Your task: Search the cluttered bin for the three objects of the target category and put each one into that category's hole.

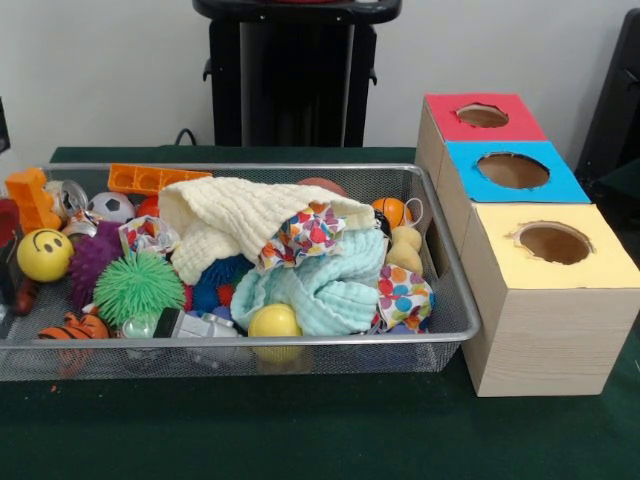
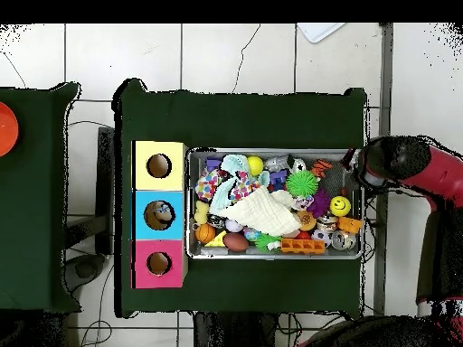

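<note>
The silver wire-mesh bin (image 1: 452,300) is full of clutter. A cream cloth (image 1: 235,222), a light blue cloth (image 1: 322,288) and a dotted cloth (image 1: 305,233) lie on top in the middle. Around them are a yellow smiley ball (image 1: 44,255), a green spiky ball (image 1: 138,286), a purple spiky ball (image 1: 92,260), a soccer ball (image 1: 110,206), a yellow ball (image 1: 274,321) and an orange brick (image 1: 150,178). In the overhead view the bin (image 2: 271,152) has my gripper (image 2: 359,172) at its right end, on the red arm (image 2: 416,167).
Three boxes with round holes stand in a row beside the bin: red-topped (image 1: 450,108), blue-topped (image 1: 470,178) and yellow-topped (image 1: 600,262). In the overhead view something small shows inside the blue box's hole (image 2: 162,213). An orange disc (image 2: 5,128) lies on a side table.
</note>
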### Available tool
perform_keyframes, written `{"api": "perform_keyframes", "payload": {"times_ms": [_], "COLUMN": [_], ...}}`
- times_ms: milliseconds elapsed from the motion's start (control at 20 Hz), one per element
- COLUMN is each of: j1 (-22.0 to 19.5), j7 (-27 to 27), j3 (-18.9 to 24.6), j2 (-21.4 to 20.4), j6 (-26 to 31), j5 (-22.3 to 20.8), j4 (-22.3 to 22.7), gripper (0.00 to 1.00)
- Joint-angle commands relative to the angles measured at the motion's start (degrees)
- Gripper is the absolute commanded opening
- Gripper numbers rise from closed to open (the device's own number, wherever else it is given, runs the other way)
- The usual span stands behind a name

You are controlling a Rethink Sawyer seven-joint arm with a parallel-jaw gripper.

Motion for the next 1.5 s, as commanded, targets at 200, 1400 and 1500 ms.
{"api": "perform_keyframes", "payload": {"times_ms": [200, 1400, 1500], "j1": [0.9, 6.3, 6.3], "j7": [-0.4, 8.9, 8.5], "j3": [-1.6, -5.2, -5.4], "j2": [-5.8, -9.9, -9.2], "j6": [4.2, -1.1, -1.4], "j5": [1.0, 7.0, 7.3], "j4": [5.8, 15.7, 15.5], "gripper": [1.0, 1.0, 1.0]}}
